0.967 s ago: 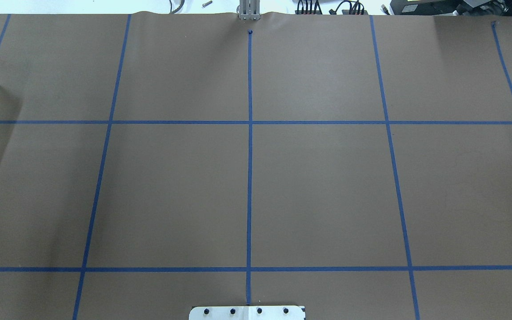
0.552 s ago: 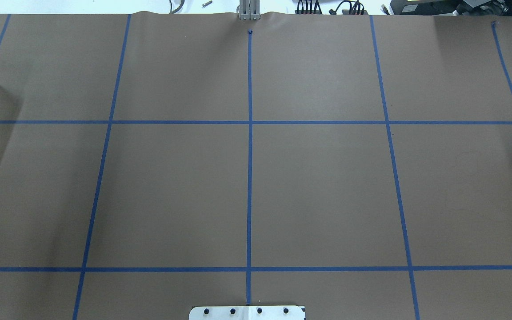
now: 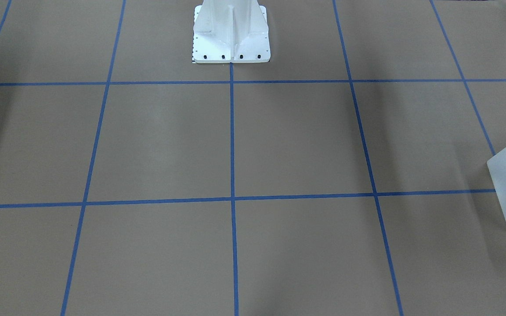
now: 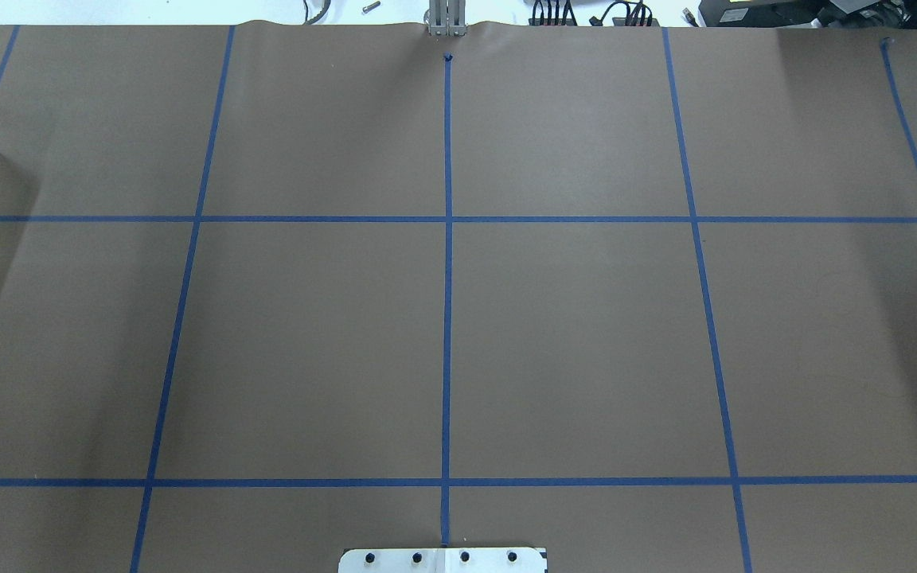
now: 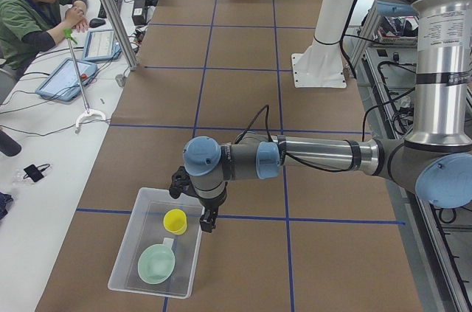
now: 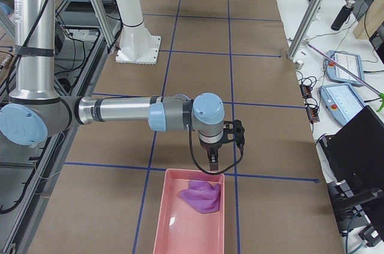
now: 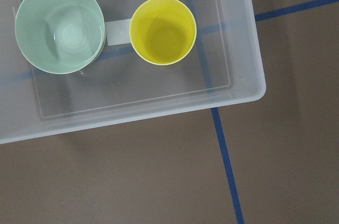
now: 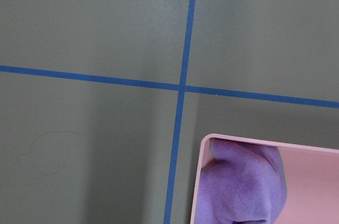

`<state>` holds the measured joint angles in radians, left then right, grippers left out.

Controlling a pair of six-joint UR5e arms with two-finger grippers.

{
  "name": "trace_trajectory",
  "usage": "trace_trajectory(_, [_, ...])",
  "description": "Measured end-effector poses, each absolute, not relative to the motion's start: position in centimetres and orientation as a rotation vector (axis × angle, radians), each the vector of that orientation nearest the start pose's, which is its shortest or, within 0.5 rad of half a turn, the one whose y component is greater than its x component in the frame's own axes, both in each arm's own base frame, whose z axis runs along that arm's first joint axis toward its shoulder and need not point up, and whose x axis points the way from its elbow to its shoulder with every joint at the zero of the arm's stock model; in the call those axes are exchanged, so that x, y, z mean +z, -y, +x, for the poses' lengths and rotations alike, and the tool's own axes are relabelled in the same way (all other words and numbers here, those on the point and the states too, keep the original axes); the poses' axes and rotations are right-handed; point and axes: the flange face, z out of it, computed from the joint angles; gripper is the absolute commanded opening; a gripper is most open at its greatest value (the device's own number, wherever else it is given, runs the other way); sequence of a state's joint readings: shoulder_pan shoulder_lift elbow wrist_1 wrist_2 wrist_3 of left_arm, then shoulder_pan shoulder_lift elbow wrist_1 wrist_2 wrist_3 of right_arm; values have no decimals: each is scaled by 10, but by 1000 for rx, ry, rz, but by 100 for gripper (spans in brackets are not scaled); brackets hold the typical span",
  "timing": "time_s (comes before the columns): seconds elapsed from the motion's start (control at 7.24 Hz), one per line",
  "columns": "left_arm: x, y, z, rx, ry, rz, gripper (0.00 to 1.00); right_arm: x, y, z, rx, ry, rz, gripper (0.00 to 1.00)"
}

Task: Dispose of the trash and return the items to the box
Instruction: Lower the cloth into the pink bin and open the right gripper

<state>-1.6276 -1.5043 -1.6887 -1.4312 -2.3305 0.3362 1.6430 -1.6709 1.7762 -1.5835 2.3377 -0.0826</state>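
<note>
Left wrist-mounted view: yellow cup (image 7: 162, 30) upright, mouth up, in box (image 7: 241, 49); left hand (image 5: 208, 221), right hand (image 6: 213, 164) aperture unclear.

Left arm (image 5: 317, 156): silver tubing with pale-blue joint caps, upright at the shoulder, forearm stretched level above the brown-papered bench (image 5: 243, 105).
Left wrist (image 5: 203, 158): blue-capped, turned downward.
Left gripper (image 5: 209, 222): black, two-finger, pointing straight down, well above the bench; finger spacing unclear from this side view.
Right arm (image 6: 120, 110): same build, forearm likewise level.
Right wrist (image 6: 207, 110): bent downward.
Right gripper (image 6: 214, 164): black, hanging vertical; finger spacing unclear.
</note>
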Motion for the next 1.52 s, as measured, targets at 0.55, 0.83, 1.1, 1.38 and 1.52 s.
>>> trace_trajectory(0.55, [649,450,-90,232,-764,63,99,626,433,106,-37,596,104,100])
trace_trajectory(0.83, [650,450,-90,231,-764,62,99,640,428,104,-36,611,80,100])
trace_trajectory(1.1, [650,450,-90,231,-764,61,99,640,425,104,-40,610,83,100])
trace_trajectory(1.38, [650,450,-90,230,-764,60,99,635,425,104,-43,614,92,100])
trace_trajectory(1.52, [651,450,-90,229,-764,59,99,634,425,104,-44,615,94,100])
